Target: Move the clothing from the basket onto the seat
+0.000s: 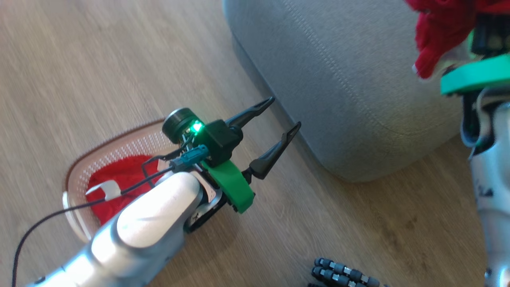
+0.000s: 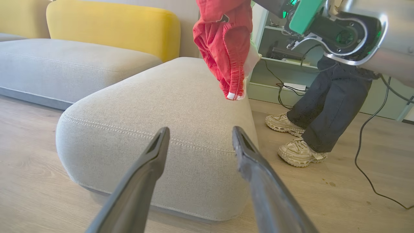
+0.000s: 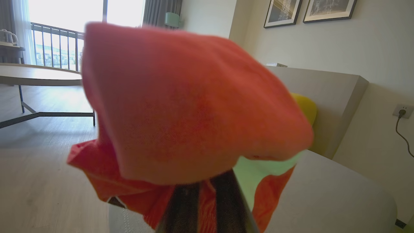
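Aloft, the right fingers [image 3: 226,200] gripped a red garment [image 2: 226,48] above the seat [image 2: 161,97]. The left fingers [image 1: 275,150] stood open, empty, near the basket [image 1: 127,145] holding red clothing [image 1: 119,175].

Ahead of me a person stands on the pale wooden floor [image 2: 38,181] in dark trousers [image 2: 330,103] and chunky cream sneakers [image 2: 299,155], just before a pale green shelf unit [image 2: 278,74], with a black cable [image 2: 356,155] snaking over the boards beside their feet. A yellow backrest [image 2: 113,29] stands against the wall. Elsewhere I see a round table [image 3: 38,74] on dark metal legs near a balcony railing [image 3: 55,42], two framed pictures [image 3: 283,13], and a plug in a wall socket [image 3: 402,111].
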### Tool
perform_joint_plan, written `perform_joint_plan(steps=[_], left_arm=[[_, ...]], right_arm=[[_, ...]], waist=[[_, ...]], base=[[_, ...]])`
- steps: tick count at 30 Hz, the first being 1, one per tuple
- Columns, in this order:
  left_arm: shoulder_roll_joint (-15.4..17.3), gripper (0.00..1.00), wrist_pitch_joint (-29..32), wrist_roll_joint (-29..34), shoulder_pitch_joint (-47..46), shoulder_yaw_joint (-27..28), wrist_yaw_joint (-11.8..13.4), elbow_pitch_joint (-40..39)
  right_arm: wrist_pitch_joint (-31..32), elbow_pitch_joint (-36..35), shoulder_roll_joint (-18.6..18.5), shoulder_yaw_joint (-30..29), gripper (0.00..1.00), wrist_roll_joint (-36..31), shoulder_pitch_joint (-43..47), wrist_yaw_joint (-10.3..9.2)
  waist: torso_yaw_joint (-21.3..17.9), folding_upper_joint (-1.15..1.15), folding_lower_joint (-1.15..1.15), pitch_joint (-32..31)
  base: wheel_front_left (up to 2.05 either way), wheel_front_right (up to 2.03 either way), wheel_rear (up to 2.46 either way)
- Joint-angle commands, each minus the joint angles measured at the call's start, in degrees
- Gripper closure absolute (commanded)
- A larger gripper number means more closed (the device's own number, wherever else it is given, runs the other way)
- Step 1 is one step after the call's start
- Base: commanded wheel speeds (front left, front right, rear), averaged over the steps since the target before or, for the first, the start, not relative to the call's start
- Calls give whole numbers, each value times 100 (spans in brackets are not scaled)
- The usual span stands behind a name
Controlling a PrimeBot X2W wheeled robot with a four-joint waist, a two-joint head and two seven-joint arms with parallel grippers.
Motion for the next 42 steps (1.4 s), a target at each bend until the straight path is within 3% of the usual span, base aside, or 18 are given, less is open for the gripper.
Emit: perform_joint_plan(steps=[1,16,27,34,42], left_arm=[[113,0,-29,-6,-346,125,-36,-203],[414,0,-29,-135,-1058,-424,-36,-249],[546,0,-29,-101,-1306,-466,-36,-334],[555,0,-29,-68,-1360,-459,-36,-342],[595,0,-29,-38,-1289,-433,-36,-348]], right_arm=[[-27,-58,-118,-6,100,-30,-308,41],[-27,1260,-926,-912,100,-306,-2116,41],[-27,2585,-1502,-1580,100,-586,-3332,41],[-27,3226,-1878,-2335,100,-830,-3582,41],[-27,3783,-1829,-2923,100,-1028,-3344,41]], waist=[[155,0,0,282],[793,0,0,1675],[1185,0,0,2317],[1388,0,0,2557],[1489,0,0,2697]], base=[[0,0,0],[0,0,0],[0,0,0],[0,0,0],[0,0,0]])
